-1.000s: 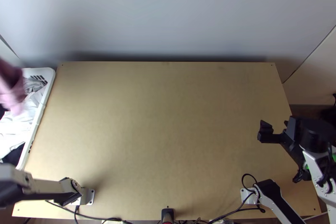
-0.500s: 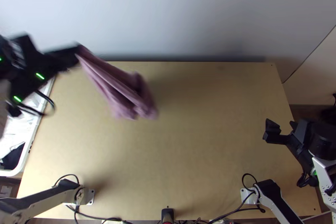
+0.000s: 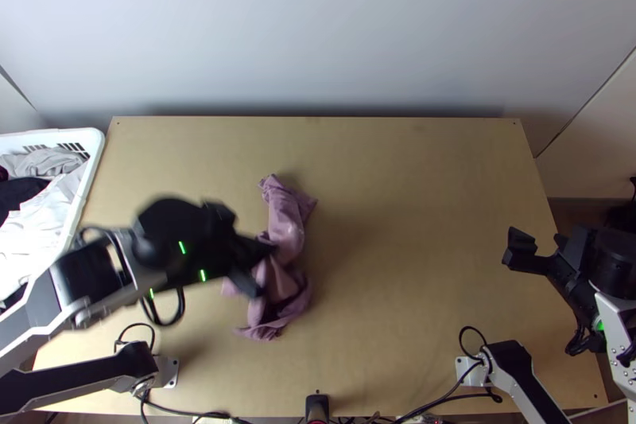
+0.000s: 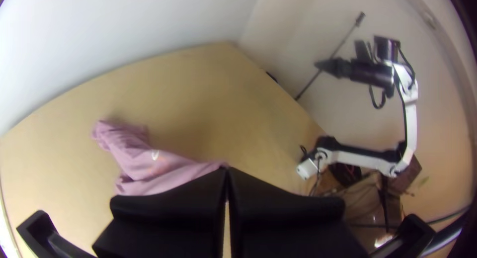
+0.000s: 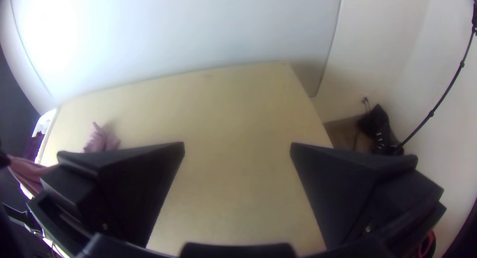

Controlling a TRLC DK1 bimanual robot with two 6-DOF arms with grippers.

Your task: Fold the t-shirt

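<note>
The pink-purple t-shirt (image 3: 284, 237) lies bunched in a long heap on the table's left half in the top view. Over its near left side is my left gripper (image 3: 266, 269). In the left wrist view my left gripper (image 4: 226, 171) is shut on an end of the t-shirt (image 4: 144, 163), which trails away from the fingertips. My right gripper (image 3: 529, 253) stands open above the table's right edge, well apart from the cloth. In the right wrist view the right gripper (image 5: 237, 146) has a wide gap between its fingers, and the t-shirt (image 5: 101, 140) lies far off.
A white basket (image 3: 94, 155) with grey, white and black cloths stands at the table's left edge. The table (image 3: 413, 209) meets a pale wall along its far side. Cables (image 3: 191, 414) run along the near edge, beside a small black device (image 3: 317, 406).
My left gripper has swung from the basket side over the table, then down toward its near side, drawing the t-shirt along and laying it down. The right arm has shifted slightly right.
</note>
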